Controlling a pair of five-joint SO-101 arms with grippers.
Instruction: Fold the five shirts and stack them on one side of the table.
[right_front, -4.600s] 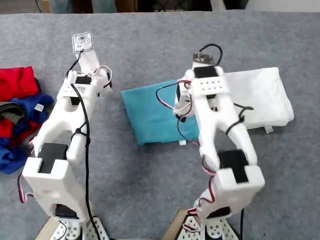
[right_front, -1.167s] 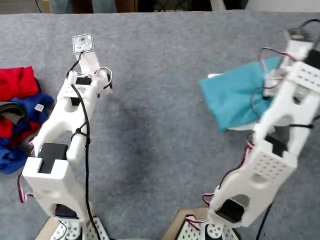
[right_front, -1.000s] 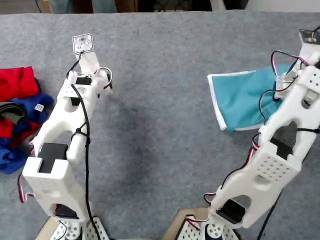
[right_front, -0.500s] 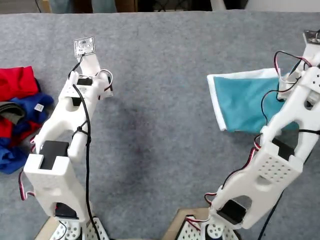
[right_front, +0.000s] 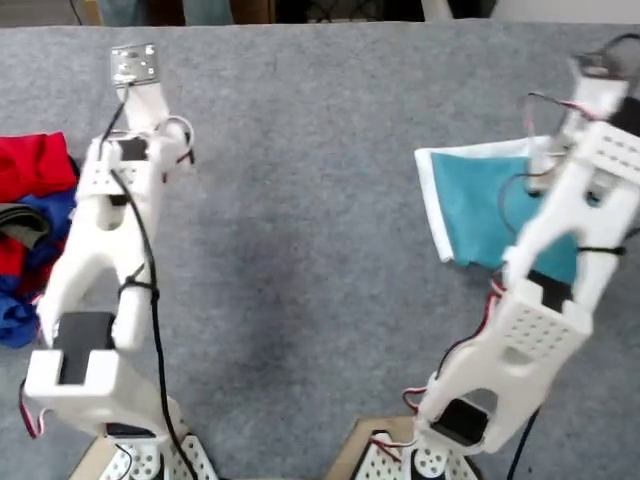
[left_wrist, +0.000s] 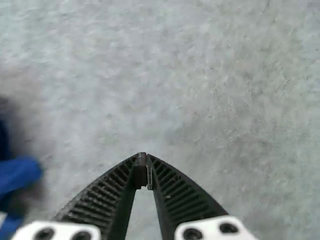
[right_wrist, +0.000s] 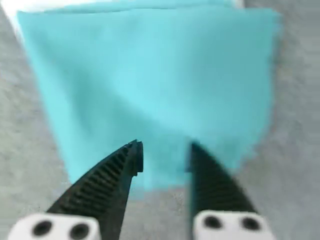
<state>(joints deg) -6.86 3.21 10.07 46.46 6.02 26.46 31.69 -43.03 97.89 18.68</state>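
Hidden/cut off: in the high view the right arm (right_front: 560, 270) lies across the teal shirt (right_front: 470, 210), so the shirt's right part is covered and its far edge can't be traced. A white cloth edge (right_front: 424, 195) peeks out along two sides of the teal shirt; the rest of it is underneath, shape unclear. At the other side of the worktop (right_front: 300, 150) the loose pile is cut by the frame edge and partly behind the left arm (right_front: 100, 230): red shirt (right_front: 35, 165), blue shirt (right_front: 15, 310), a dark grey piece (right_front: 20, 215) between them. Count of garments in the pile can't be told. In the left wrist view a blurred blue scrap (left_wrist: 17, 175) sits at the edge.

Right jaws: parted with a moderate gap, nothing between them, over the teal shirt's edge in the right wrist view; can't tell if they touch the cloth. Left jaws: tips meeting, gripping nothing, over bare worktop.

Materials/shapes: worktop is grey, fuzzy, felt-like. Teal shirt is smooth knit, folded to a flat, roughly four-sided slab at the right side of the worktop. The pile is crumpled and unfolded. Jaws are black, ribbed on the inner faces, tapering to points, on white mounts with screws. Arms are white printed plastic with black servos and loose wires.
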